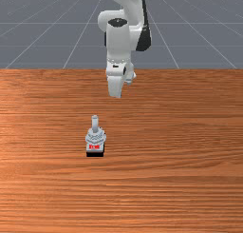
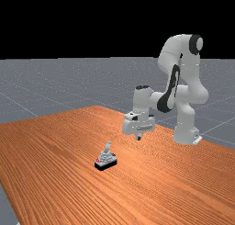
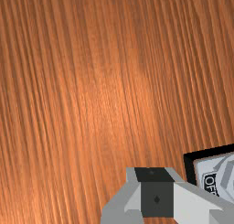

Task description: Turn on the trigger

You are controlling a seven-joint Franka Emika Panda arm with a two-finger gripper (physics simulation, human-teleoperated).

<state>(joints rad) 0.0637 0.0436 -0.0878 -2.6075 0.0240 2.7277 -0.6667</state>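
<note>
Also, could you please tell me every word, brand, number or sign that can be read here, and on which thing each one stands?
"OF", then a partly visible letter, likely a second "F": on the black-framed label on the grey top of the switch.
Red sign on the same switch: too small to read.

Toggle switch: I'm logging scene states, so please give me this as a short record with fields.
object: grey toggle switch on a black base
lever: the lever leans toward the arm, away from the red label
other label: label apparently reading OFF
gripper: gripper above the table, apart from the switch
</note>
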